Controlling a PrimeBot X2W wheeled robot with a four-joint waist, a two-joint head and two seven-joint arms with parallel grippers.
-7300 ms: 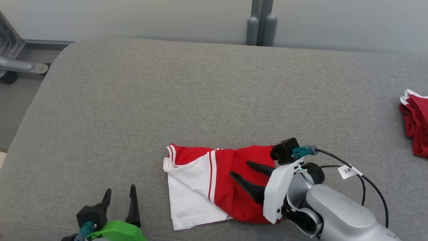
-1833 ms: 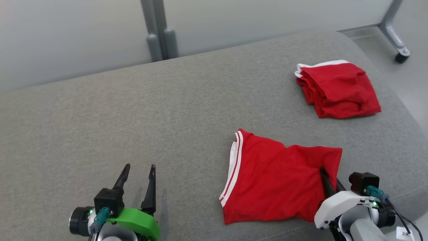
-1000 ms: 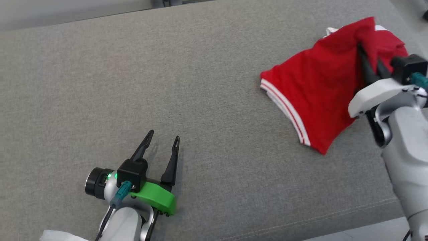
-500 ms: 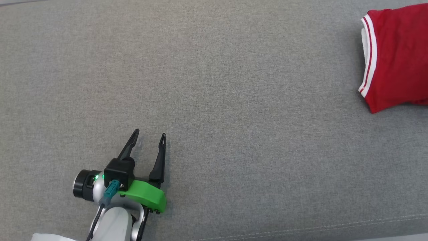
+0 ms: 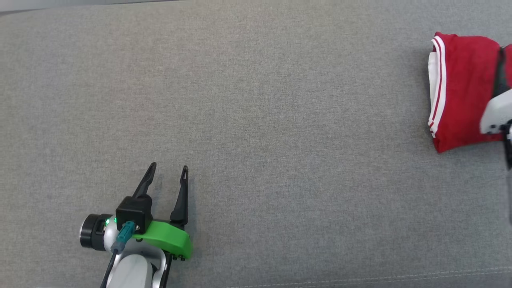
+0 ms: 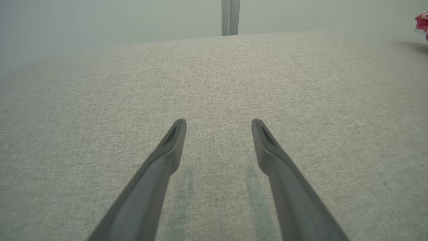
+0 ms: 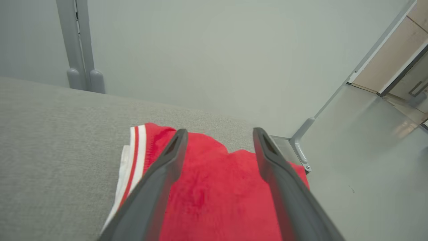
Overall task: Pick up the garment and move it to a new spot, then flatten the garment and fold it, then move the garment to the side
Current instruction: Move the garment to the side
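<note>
Hovering over folded red garment [image 7: 207,190], right gripper [image 7: 219,132] stands wide apart, gripping nothing. Garment lies at far right of grey cushion [image 5: 256,100], near edge. Left gripper [image 5: 168,166] wide too, empty. Advice: lift straight up, avoid snagging top layer, keep fold intact.

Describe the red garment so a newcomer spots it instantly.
Take the wide grey cushion and look to its far right end. There the folded garment lies beneath the open right end effector. Bright red on plain grey, white stripes along its left edge.

Green cover [image 5: 166,238], dark fingers [image 5: 181,196], seemingly white cover [image 5: 496,116]
</note>
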